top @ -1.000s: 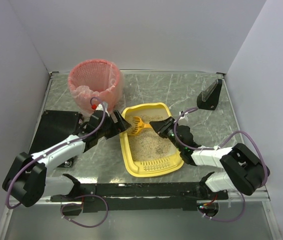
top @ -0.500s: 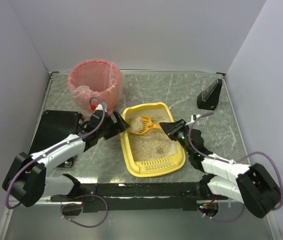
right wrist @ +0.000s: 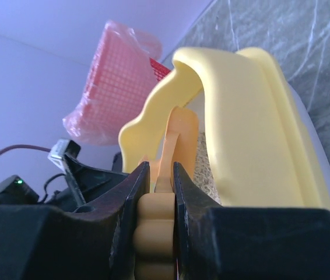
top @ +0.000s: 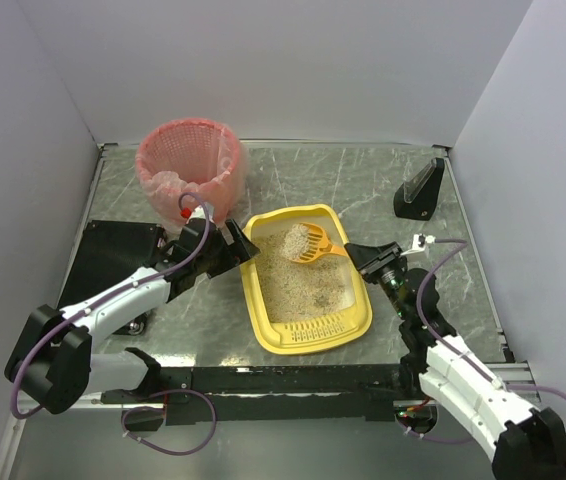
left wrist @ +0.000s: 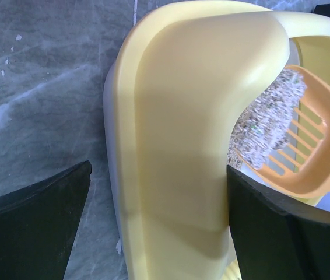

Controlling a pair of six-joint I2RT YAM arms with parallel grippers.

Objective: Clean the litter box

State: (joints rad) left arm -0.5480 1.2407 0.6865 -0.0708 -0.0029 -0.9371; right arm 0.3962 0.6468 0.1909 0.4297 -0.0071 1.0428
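The yellow litter box (top: 313, 330) lies mid-table with beige litter (top: 303, 288) in it. My right gripper (top: 365, 258) is shut on the handle of the small orange slotted scoop (top: 308, 243). The scoop carries a heap of litter over the box's far end. The right wrist view shows the gripper (right wrist: 160, 166) clamping the scoop (right wrist: 176, 137) beside the box wall (right wrist: 252, 128). My left gripper (top: 238, 245) is open and straddles the box's far left corner. In the left wrist view (left wrist: 159, 175) one finger touches the inside of the rim (left wrist: 176, 128). The loaded scoop (left wrist: 311, 157) shows behind it.
A pink-lined round basket (top: 189, 170) stands at the back left, just behind my left gripper. A black wedge-shaped stand (top: 420, 190) is at the back right. A black pad (top: 113, 255) lies under my left arm. White walls close in the table's left, back and right.
My right arm has drawn back to the right, its elbow swinging toward the near edge. The scoop has moved right and risen with litter in it. My left arm has not moved.
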